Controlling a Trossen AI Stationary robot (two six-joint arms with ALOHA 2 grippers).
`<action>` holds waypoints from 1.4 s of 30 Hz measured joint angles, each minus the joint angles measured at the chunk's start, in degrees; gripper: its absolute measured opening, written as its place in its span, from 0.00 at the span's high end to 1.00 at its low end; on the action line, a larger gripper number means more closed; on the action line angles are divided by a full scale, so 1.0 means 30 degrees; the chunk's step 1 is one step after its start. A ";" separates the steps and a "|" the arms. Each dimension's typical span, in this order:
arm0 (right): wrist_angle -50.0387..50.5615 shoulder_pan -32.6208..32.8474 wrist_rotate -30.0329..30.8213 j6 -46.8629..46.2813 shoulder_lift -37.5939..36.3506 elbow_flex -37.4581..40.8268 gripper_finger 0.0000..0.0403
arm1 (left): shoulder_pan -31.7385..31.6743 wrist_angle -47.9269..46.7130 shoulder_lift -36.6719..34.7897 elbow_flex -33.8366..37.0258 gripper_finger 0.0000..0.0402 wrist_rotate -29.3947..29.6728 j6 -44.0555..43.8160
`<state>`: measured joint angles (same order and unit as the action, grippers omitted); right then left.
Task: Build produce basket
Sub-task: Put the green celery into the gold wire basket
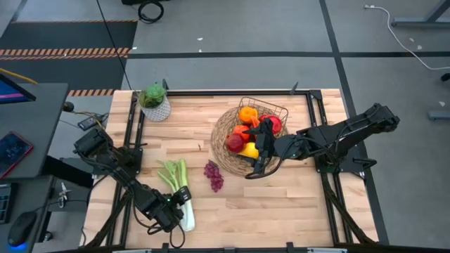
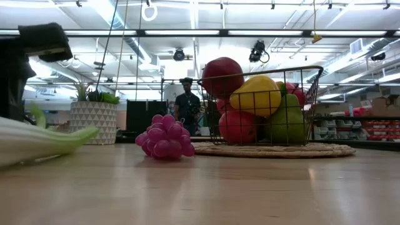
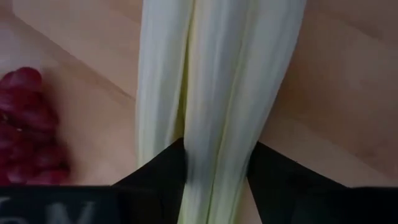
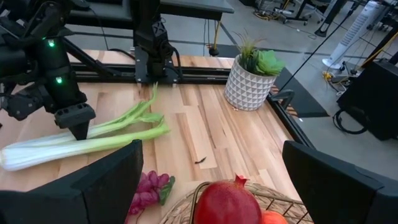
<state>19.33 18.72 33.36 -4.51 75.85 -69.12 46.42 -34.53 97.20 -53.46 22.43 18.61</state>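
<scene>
Now my left gripper (image 4: 78, 127) straddles the white stalk of the celery (image 1: 179, 193), fingers narrowing around it near the table's front edge, long axis pointing toward the basket (image 1: 247, 130). My right gripper (image 1: 259, 169) hangs wide open well above the basket.

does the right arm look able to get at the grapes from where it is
Probably yes: the right gripper hangs open well above the basket, and the grapes lie on bare table beside it, nothing between.
</scene>
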 joint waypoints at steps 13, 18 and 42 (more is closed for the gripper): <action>0.0001 0.0006 0.1581 0.0007 -0.0509 -0.0002 0.03 | -0.0041 -0.0575 -0.1067 -0.1191 0.69 0.1247 0.0226; 0.0143 0.0234 0.1653 0.0072 -0.1452 0.0000 0.03 | -0.0047 -0.0465 -0.2490 -0.1206 0.69 0.3494 0.2487; 0.1365 0.1501 0.3075 0.0991 -0.2718 -0.0007 0.03 | -0.3934 0.3726 -0.2978 -0.1213 0.67 0.5182 1.2315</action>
<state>23.43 23.22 42.59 -1.54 67.70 -69.14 34.62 -23.35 88.27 -57.10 37.98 55.56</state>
